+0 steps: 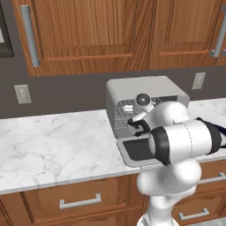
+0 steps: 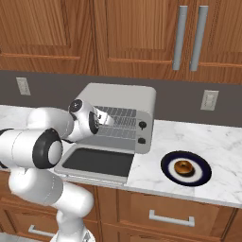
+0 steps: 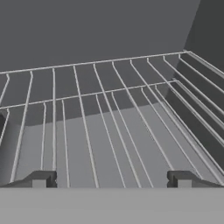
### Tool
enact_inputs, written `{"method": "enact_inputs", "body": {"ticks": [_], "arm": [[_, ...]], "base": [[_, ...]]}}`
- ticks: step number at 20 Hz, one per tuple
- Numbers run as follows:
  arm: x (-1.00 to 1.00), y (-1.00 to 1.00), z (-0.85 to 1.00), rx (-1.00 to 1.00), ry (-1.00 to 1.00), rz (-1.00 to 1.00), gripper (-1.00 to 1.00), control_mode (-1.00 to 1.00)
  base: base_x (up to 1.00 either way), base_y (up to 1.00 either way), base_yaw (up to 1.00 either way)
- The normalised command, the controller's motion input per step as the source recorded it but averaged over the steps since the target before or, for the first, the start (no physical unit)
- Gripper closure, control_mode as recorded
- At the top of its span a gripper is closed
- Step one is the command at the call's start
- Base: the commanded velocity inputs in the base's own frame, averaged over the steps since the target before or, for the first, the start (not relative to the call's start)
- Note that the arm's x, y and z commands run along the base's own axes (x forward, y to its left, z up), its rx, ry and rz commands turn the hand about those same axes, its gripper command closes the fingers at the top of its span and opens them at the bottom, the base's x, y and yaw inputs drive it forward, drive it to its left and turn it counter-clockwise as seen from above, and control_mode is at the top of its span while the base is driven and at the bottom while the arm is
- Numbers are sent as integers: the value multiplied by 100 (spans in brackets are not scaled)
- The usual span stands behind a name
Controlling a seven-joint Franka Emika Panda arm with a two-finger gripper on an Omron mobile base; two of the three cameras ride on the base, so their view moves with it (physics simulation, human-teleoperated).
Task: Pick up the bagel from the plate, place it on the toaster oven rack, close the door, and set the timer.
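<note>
The gripper (image 3: 111, 179), fingers spread apart and empty, sits at the oven mouth just above the toaster oven rack (image 3: 109, 122), whose bars run bare to the back wall in the hand view. The right base view adds the door (image 2: 97, 163) folded flat beneath, and the bagel (image 2: 183, 167) on the plate (image 2: 201, 176), well off to the gripper's right.

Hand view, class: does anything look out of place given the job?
Yes. The claw is open and empty over the toaster oven rack, while the bagel sits on the plate. The door lies open.
</note>
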Motion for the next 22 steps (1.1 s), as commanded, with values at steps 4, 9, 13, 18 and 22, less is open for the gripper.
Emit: {"method": "enact_inputs", "body": {"ticks": [4,9,13,18,22], "arm": [[22,0,-20,0,0,0,-100,-100],[19,0,-27,0,0,0,-100,-100],[10,0,-22,0,1,0,-100,-100],[-12,0,-47,-5,21,0,-100,-100],[-42,0,-56,-6,33,0,-100,-100]], "base": [[0,0,0],[0,0,0],[0,0,0],[0,0,0],[0,0,0]]}}
